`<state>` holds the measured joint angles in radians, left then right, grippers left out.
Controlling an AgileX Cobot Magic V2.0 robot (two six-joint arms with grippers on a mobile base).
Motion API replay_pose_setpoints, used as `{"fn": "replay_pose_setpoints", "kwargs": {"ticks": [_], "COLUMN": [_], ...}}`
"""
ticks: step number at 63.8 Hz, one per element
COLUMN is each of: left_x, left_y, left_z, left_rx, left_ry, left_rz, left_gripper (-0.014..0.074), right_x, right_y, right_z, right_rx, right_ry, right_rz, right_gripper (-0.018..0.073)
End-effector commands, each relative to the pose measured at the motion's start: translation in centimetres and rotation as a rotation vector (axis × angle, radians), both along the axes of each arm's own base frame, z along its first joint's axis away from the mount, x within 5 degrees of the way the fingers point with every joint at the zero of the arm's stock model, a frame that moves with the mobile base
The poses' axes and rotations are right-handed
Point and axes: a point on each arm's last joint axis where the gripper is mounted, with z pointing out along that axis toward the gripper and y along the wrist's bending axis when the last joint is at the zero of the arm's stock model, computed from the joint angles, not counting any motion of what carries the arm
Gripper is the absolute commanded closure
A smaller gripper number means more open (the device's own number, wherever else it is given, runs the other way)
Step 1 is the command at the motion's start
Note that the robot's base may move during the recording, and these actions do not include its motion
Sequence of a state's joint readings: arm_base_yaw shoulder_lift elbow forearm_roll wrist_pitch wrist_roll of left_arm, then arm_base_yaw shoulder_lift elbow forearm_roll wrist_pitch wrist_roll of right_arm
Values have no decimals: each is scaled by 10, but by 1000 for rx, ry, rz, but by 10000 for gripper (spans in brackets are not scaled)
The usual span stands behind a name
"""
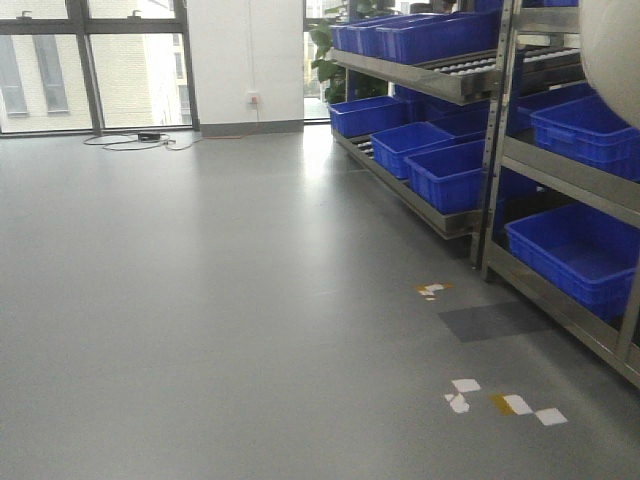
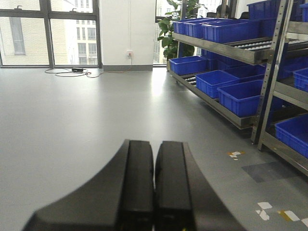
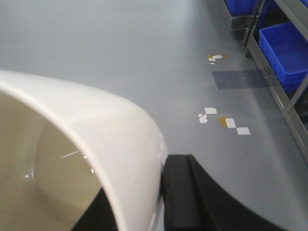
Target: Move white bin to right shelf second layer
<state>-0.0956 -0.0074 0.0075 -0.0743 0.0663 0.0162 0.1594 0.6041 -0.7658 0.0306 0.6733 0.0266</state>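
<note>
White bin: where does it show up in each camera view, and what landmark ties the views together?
Front view: the bin is a blurred white curve in the top right corner.
Left wrist view: not in it.
Right wrist view: the bin fills the lower left, very close.
Shared landmark: the tape patches on the floor near the shelves.

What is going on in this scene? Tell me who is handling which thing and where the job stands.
A two-arm mobile robot holds the white bin. Its right end effector is clamped on the bin's wall near the rim, keeping it above the grey floor. The left end effector is shut and empty. The steel racks loaded with blue crates stand ahead on the right. The bin is not yet on any shelf level.
</note>
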Motion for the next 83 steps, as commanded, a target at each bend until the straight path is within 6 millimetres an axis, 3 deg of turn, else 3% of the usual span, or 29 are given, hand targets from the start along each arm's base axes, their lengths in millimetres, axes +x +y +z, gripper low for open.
{"fn": "replay_pose_setpoints", "kwargs": {"ticks": [1,83], "left_x": [1,1], "left_y": [0,0], "left_z": [-5,-5], "left_rx": [-14,-14], "left_ry": [-50,-50], "left_rz": [0,0], "left_gripper": [512,512], "right_x": [2,2], "right_y": [-1,-1], "right_z": [17,17], "right_rx": [21,21], "right_ry": [-118,-118], "right_rz": [-11,-11], "right_gripper": [503,503]}}
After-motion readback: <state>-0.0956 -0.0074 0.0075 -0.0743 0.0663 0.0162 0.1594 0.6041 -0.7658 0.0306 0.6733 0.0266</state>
